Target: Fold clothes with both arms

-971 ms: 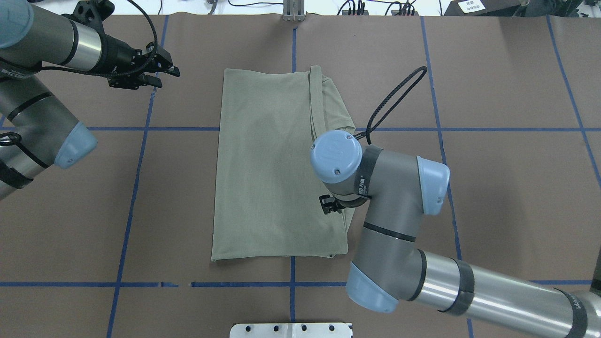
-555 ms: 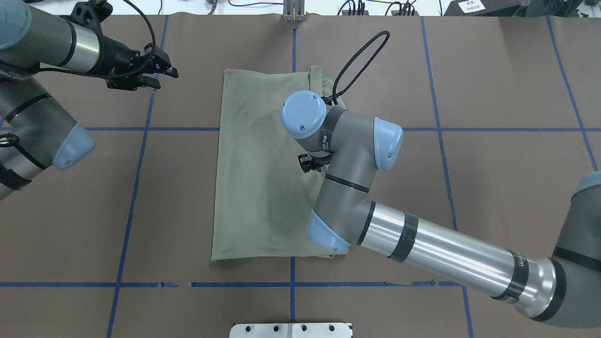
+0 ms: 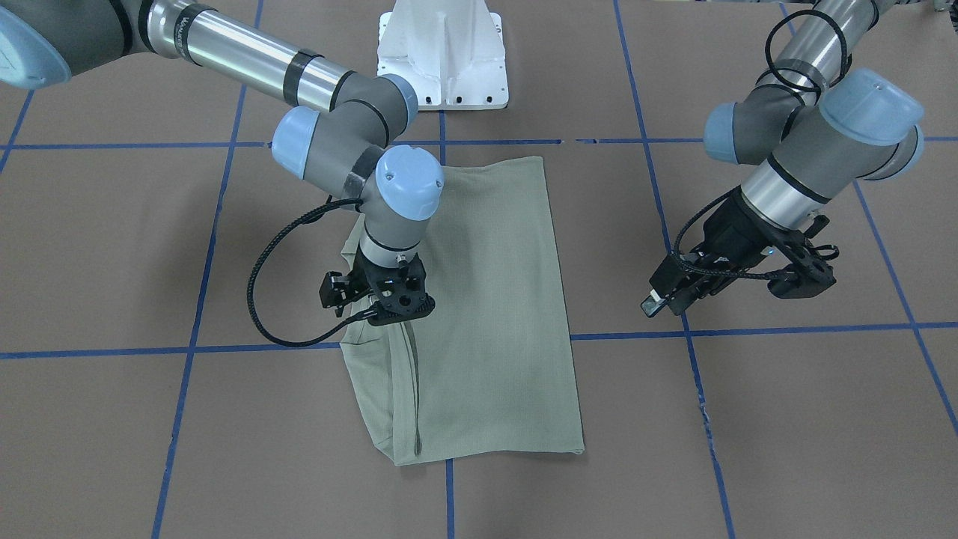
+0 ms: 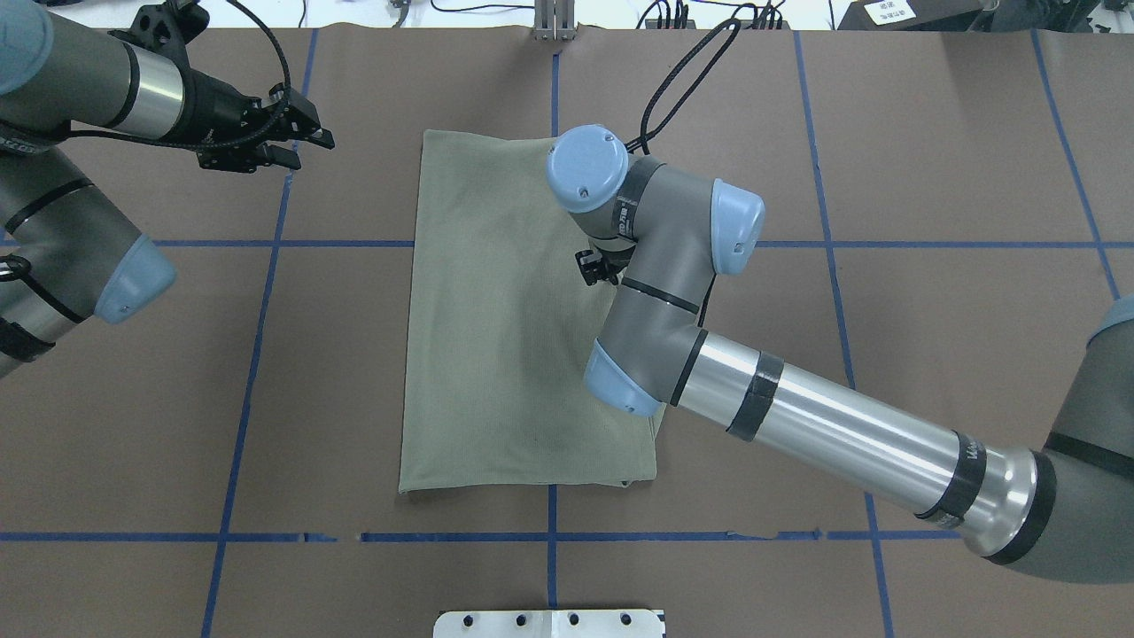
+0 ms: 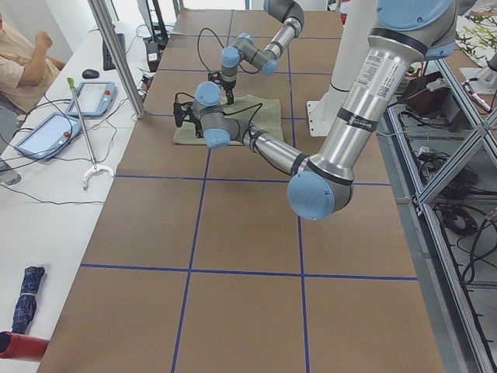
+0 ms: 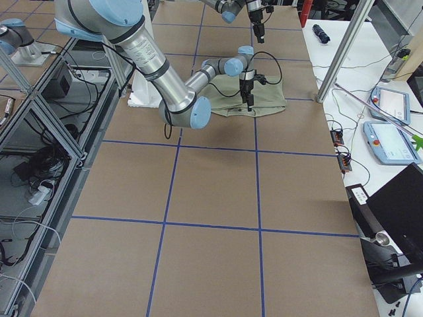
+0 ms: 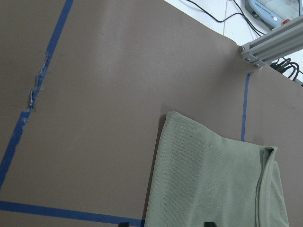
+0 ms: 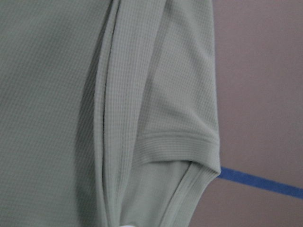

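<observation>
Right gripper (image 3: 393,313), opening not discernible, is now moved further along the shirt (image 3: 494,299) edge; left gripper (image 4: 306,149) is held spread, empty. Layers beneath may be snagged.

Even overhead light; soft shadows

The right arm (image 4: 824,425) and the left arm (image 4: 53,80) are both tubes of polished silver and matt grey; rounded light-blue caps (image 4: 587,168) close the joints, each with small screws (image 4: 582,190) near its rim; black bands (image 4: 751,400) ring the silver sections; white lettering (image 4: 627,218) marks the wrist band; braided black cables (image 3: 251,299) run in loops; the pedestal (image 3: 443,56) is white metal with bolt holes.
</observation>
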{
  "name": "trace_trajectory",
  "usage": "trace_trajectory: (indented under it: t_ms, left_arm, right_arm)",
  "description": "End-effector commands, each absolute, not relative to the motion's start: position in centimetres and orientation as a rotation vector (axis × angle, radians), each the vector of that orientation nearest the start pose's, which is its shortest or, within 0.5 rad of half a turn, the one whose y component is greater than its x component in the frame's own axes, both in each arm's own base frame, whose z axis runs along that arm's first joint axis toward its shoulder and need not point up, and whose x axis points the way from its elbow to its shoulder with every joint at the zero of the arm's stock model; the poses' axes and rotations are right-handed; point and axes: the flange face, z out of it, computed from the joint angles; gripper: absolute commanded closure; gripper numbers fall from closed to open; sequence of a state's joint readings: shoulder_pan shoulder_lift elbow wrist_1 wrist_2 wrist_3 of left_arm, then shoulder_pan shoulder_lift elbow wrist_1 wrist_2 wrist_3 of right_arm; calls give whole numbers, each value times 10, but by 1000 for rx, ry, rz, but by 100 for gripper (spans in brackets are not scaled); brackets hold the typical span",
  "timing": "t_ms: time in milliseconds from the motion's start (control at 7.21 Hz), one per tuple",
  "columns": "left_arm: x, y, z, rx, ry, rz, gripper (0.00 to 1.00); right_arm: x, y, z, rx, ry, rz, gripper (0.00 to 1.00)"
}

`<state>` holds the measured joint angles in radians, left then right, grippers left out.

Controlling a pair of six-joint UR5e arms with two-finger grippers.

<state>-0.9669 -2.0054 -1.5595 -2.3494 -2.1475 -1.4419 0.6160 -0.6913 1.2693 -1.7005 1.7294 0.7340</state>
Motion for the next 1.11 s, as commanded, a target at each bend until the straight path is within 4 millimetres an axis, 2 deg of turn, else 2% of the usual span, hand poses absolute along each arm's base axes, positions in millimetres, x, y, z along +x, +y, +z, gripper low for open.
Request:
trace_trajectory:
  t_ms: [0,139,277,416,694,832,971]
  left_arm:
    - [299,-578,315,182,1264,-378,39]
    - [295,-574,303,164,1240,-393,39]
    - [294,-573,300,163,1236,-395,39]
    - [294,-573,300,167,1236,-392,39]
    - [290,-570,298,170,1242,-398,39]
    - [292,-571,304,167,1235,-402,39]
    - [293,-571,308,162,1231,-405,39]
  right_arm:
    - [-513,-575,342,141,-410,-319,0]
    - [-504,-583,309,169,-440,-305,0]
    - [-500,-595,272,186,-455,-282,0]
    - [-504,-599,257,197,-474,-247,0]
    - [-532,-626,223,235,-549,-141,0]
    - [-539,-629,213,234,-572,-101,0]
    - [-549,-618,206,219,-593,-52,0]
